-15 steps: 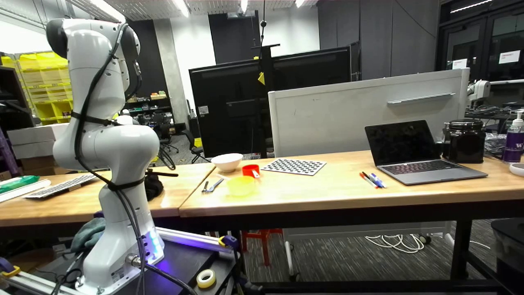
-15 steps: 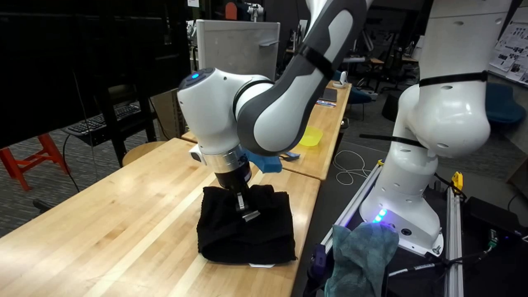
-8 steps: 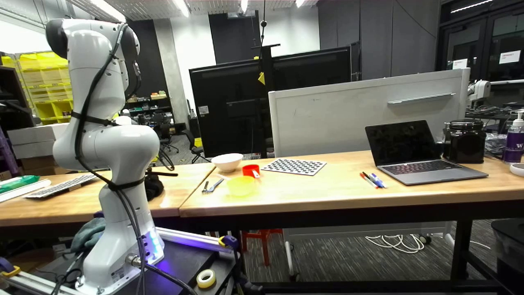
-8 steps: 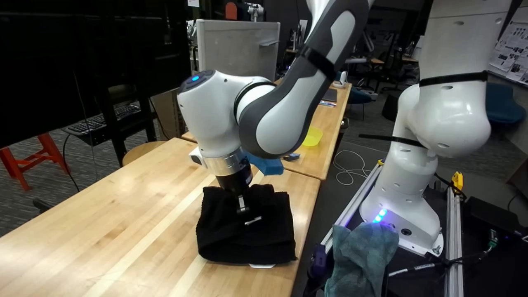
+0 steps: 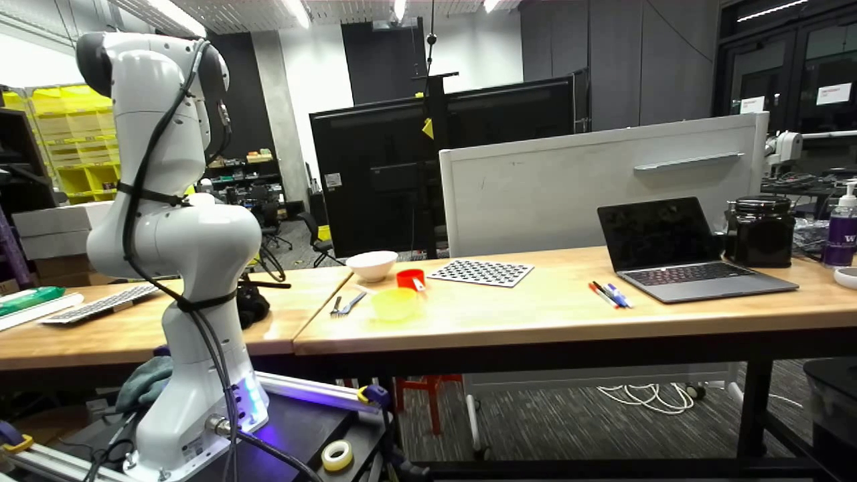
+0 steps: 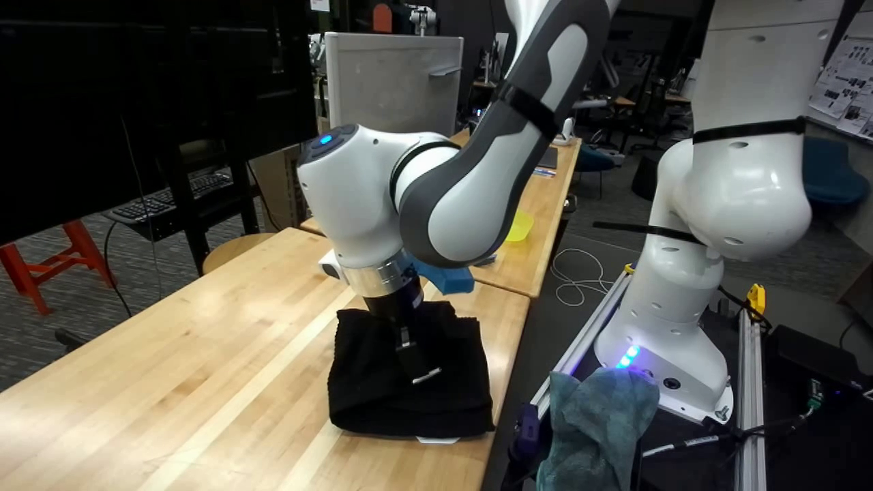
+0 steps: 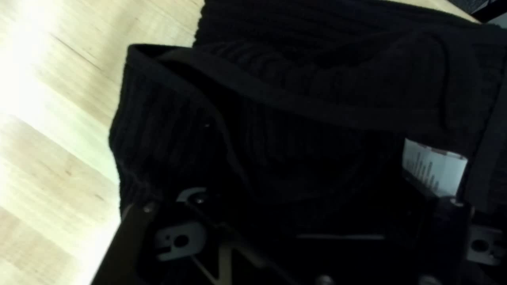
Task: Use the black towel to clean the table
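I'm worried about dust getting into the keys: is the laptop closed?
No, in an exterior view the laptop stands open, its screen raised and its keyboard uncovered.

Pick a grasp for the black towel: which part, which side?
Likely best: pinch the loose hemmed folds on top of the black towel, coming straight down. It lies on the table, so its underside looks hard to reach, while in the wrist view those folds gape, leaving an edge to close on. The end effector points down at it, jaws apart.
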`<action>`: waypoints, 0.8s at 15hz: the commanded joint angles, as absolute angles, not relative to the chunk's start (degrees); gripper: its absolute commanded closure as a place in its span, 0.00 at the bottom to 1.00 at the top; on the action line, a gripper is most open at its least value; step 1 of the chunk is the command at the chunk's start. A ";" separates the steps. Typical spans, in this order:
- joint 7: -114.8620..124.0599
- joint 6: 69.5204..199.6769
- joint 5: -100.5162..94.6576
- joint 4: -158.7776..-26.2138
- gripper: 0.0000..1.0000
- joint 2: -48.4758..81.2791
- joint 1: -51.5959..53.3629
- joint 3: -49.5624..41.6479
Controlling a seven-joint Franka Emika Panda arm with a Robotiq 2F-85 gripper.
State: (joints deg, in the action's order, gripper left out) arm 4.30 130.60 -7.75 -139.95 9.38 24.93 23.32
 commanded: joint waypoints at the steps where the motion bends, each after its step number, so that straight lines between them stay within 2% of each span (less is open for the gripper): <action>1: 5.66 129.28 -8.87 -140.50 0.00 9.00 25.48 23.27; 12: 7.82 124.25 -10.33 -137.03 0.00 5.46 26.58 23.80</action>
State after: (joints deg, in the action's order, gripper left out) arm 6.16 126.54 -9.50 -137.59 8.48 26.08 23.36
